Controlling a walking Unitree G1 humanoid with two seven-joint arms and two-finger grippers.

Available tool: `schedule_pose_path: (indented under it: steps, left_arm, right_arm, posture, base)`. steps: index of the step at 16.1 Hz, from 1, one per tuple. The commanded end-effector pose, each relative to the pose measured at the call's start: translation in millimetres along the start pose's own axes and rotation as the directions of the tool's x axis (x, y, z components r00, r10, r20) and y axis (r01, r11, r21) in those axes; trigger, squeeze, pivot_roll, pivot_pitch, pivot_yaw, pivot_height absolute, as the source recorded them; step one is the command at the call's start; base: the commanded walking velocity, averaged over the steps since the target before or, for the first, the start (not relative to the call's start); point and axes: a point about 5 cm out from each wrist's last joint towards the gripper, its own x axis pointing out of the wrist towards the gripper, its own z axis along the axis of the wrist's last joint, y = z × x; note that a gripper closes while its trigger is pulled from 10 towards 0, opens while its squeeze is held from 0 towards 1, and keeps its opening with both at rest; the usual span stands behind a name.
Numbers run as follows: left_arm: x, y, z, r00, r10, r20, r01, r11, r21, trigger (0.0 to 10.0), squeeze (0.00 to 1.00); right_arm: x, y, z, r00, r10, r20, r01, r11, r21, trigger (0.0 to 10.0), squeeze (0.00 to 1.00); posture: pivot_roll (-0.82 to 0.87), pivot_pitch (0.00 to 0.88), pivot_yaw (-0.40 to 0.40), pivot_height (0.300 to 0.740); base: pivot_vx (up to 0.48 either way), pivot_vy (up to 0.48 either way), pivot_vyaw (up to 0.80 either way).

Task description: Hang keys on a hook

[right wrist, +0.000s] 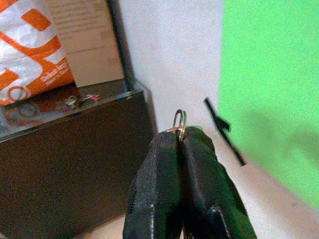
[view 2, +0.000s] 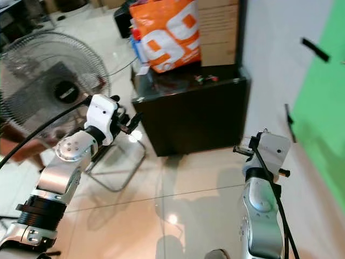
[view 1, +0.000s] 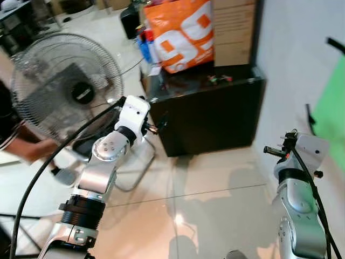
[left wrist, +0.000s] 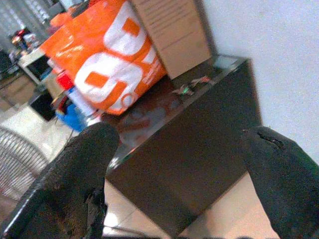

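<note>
A metal key ring point(right wrist: 180, 121) sticks out from between the shut fingertips of my right gripper point(right wrist: 180, 137); the keys themselves are hidden. That gripper point(view 2: 241, 149) is raised at the right, close to the white wall. A black hook point(right wrist: 223, 130) is fixed where the white wall meets the green panel point(view 2: 323, 108), a little beyond the ring and apart from it. A strip of black tape point(view 2: 314, 49) sits higher on the edge of the green panel. My left gripper point(view 1: 156, 127) is held up in front of the black cabinet point(view 1: 215, 116), open, with nothing between its fingers point(left wrist: 82, 167).
On the cabinet stand an orange bag point(view 1: 180, 32) and a cardboard box point(view 1: 234, 29), with small items point(view 1: 218, 79) beside them. A standing fan point(view 1: 64, 86) is at the left, and part of a person point(view 1: 16, 140) behind it. The tiled floor point(view 1: 215, 199) is glossy.
</note>
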Motion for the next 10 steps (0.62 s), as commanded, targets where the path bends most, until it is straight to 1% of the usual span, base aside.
schedule_pose_path:
  steps: [1, 2, 3, 4, 5, 6, 7, 9, 10]
  left_arm:
    - [-2.4, 5.4, -5.4, 0.999, 0.022, -0.024, -0.022, 1.0, 0.009, 10.0, 0.02]
    - [-6.5, 4.6, -8.1, 0.999, 0.048, -0.026, -0.048, 0.999, -0.001, 10.0, 0.02]
    - [-8.6, 4.6, -9.0, 0.998, 0.058, -0.028, -0.058, 0.998, -0.004, 10.0, 0.01]
    - [-13.9, 5.2, -11.5, 0.996, 0.08, -0.032, -0.08, 0.997, -0.007, 10.0, 0.02]
    - [-17.6, 5.7, -13.2, 0.995, 0.093, -0.036, -0.093, 0.996, -0.003, 10.0, 0.01]
    - [-27.6, 5.1, -17.3, 0.99, 0.131, -0.045, -0.132, 0.991, -0.009, 10.0, 0.01]
    - [-32.6, 4.9, -19.0, 0.987, 0.153, -0.051, -0.153, 0.988, -0.014, 10.0, 0.01]
    - [-40.1, 4.0, -21.0, 0.981, 0.185, -0.059, -0.186, 0.982, -0.014, 10.0, 0.01]
    - [-42.7, 3.3, -21.6, 0.979, 0.195, -0.062, -0.197, 0.98, -0.017, 10.0, 0.01]
  right_arm:
    - [-0.1, 10.8, 0.4, 0.999, 0.047, -0.002, -0.047, 0.999, 0.003, 10.0, 0.0]
    - [2.0, 13.1, -1.4, 0.996, 0.092, -0.021, -0.092, 0.996, 0.013, 10.0, 0.0]
    - [2.6, 14.1, -2.2, 0.993, 0.114, -0.032, -0.113, 0.993, 0.024, 10.0, 0.0]
    - [4.2, 16.6, -2.7, 0.987, 0.156, -0.045, -0.154, 0.987, 0.033, 10.0, 0.0]
    - [5.8, 18.7, -2.7, 0.983, 0.177, -0.048, -0.175, 0.984, 0.026, 10.0, 0.0]
    - [10.3, 23.3, -2.8, 0.973, 0.223, -0.056, -0.224, 0.975, 0.004, 10.0, 0.0]
    - [12.3, 25.8, -2.9, 0.968, 0.242, -0.062, -0.243, 0.97, 0.001, 10.0, 0.0]
    - [15.6, 29.7, -3.0, 0.959, 0.273, -0.075, -0.274, 0.962, 0.003, 10.0, 0.0]
    - [16.6, 31.3, -3.3, 0.954, 0.287, -0.082, -0.287, 0.958, 0.01, 10.0, 0.0]
  posture:
    - [-0.21, 0.0, 0.263, 0.74]
    - [-0.18, 0.0, 0.217, 0.74]
    - [-0.16, 0.0, 0.19, 0.74]
    - [-0.15, 0.0, 0.166, 0.74]
    - [-0.13, 0.0, 0.139, 0.74]
    - [-0.09, 0.0, 0.077, 0.74]
    - [-0.07, 0.0, 0.047, 0.74]
    - [-0.05, 0.0, 0.008, 0.74]
    - [-0.04, 0.0, 0.004, 0.74]
  base:
    - [0.0, 0.0, -0.8]
    - [0.0, 0.0, -0.8]
    - [0.0, 0.0, -0.8]
    - [0.0, 0.0, -0.8]
    - [0.0, 0.0, -0.8]
    - [0.0, 0.0, -0.8]
    - [0.0, 0.0, -0.8]
    - [0.0, 0.0, -0.8]
    - [0.0, 0.0, -0.8]
